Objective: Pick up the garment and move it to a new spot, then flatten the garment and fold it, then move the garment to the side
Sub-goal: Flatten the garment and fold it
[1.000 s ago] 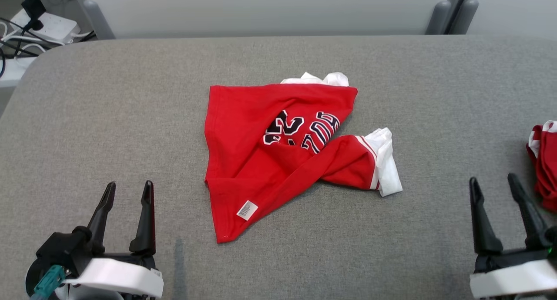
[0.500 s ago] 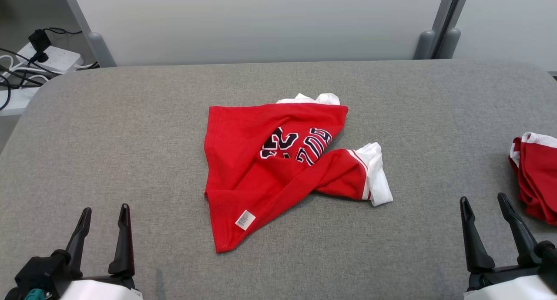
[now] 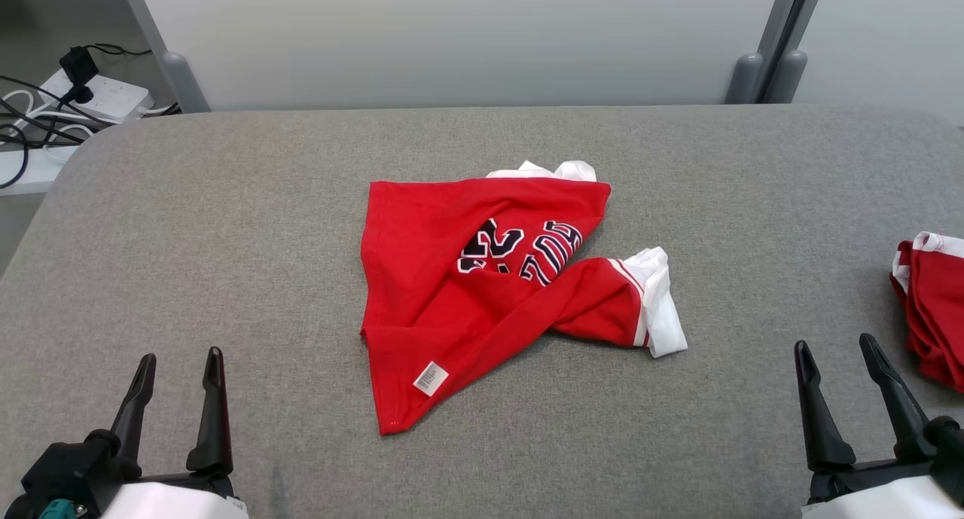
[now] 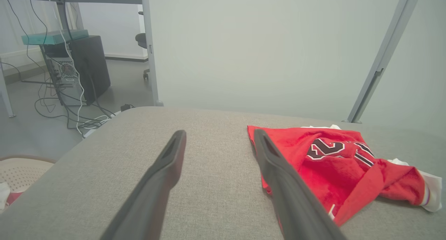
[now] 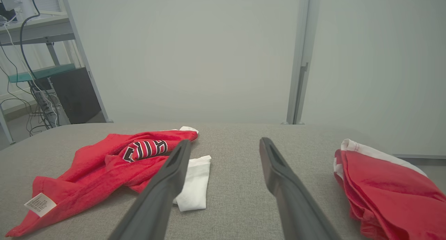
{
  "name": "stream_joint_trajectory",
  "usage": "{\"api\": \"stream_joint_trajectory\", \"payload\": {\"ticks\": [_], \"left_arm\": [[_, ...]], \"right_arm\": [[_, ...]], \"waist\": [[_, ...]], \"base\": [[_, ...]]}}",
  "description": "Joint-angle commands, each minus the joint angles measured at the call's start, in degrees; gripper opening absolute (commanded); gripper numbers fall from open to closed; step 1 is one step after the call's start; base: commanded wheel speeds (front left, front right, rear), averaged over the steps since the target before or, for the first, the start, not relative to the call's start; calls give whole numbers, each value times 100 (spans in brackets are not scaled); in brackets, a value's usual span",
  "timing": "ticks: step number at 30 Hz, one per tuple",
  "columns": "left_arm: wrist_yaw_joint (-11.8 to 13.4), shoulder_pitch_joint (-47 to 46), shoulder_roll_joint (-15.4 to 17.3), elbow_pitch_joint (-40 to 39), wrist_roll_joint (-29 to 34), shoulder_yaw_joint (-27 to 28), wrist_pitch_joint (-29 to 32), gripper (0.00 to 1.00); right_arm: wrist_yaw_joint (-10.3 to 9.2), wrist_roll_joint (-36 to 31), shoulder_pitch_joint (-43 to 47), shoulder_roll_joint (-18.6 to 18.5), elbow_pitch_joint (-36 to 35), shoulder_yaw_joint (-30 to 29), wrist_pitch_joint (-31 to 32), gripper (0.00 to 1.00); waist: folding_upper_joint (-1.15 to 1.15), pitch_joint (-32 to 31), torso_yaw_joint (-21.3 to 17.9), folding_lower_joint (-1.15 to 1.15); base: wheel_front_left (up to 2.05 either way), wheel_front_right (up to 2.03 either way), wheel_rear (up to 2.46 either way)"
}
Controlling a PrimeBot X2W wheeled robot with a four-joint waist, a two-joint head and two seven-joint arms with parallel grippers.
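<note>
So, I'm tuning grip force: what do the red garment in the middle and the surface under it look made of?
The red garment looks like soft matte knit, probably cotton jersey: limp folds, stitched hems, a sewn-in label. The table surface seems covered in grey woven fabric, matte with a fine flecked weave; what lies beneath is hidden.

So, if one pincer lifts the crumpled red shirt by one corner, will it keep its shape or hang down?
Probably it hangs limp: the red shirt lies in soft folds. It looks light, thin cloth. The white sleeve would likely dangle and drag over the grey table.
</note>
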Motion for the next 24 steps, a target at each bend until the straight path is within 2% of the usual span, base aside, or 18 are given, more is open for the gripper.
{"api": "stream_joint_trajectory", "payload": {"ticks": [1, 9, 16, 24], "left_arm": [[51, -179, 146, -148, -12, 220, 19, 100], [37, -223, 145, -210, 8, 120, 62, 100], [-430, -388, -218, 39, -302, -674, 616, 100], [-779, -723, -432, 802, -700, -1108, 1341, 100]], "right_arm": [[19, 17, -93, -89, -208, 130, 7, 100], [19, 10, -133, -85, -258, 132, 48, 100], [19, 118, -372, -231, -18, 332, 305, 100], [19, 77, -867, -463, 257, 761, 804, 100]], "waist": [[0, 6, 8, 0], [0, 37, 40, 0], [0, 234, 87, 0], [0, 565, 127, 0]], "base": [[0, 0, 0], [0, 0, 0], [0, 0, 0], [0, 0, 0]]}}
